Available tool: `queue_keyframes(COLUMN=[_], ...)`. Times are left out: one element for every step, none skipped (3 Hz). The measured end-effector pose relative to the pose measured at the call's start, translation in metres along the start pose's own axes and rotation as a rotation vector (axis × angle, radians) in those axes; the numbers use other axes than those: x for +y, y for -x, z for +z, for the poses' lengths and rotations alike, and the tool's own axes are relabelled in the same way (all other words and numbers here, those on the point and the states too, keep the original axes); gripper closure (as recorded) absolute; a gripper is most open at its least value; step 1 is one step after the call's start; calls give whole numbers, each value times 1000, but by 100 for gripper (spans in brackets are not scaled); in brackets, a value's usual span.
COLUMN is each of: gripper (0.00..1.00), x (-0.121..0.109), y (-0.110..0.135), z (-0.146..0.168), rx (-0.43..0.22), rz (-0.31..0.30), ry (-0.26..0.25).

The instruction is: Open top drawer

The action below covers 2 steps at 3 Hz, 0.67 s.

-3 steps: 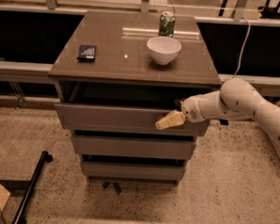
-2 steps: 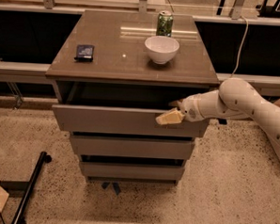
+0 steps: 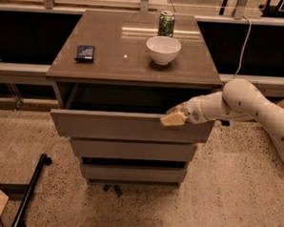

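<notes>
Speckled floor [image 3: 233, 196], top drawer [image 3: 112, 126] ajar — gripper [image 3: 173, 118] at its rim

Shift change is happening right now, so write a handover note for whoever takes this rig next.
The gripper is at the upper edge of the top drawer, right of centre, with the arm reaching in from the right.
The top drawer is pulled partway out, its front standing forward of the cabinet top.
Done: the drawer is partly open.
Left: probably pull it further out, then let go.
A bowl and a can stand on the cabinet top.
</notes>
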<state>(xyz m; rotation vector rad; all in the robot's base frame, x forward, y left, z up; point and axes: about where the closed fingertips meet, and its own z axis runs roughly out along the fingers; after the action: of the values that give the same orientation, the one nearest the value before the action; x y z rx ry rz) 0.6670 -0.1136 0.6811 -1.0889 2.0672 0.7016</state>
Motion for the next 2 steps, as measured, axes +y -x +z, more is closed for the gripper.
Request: queue_keyframes(gripper=[86,54], x=[0,0], y=[0,0], z=[0,0], rx=[0,0], rz=[0,0], ry=[0,0])
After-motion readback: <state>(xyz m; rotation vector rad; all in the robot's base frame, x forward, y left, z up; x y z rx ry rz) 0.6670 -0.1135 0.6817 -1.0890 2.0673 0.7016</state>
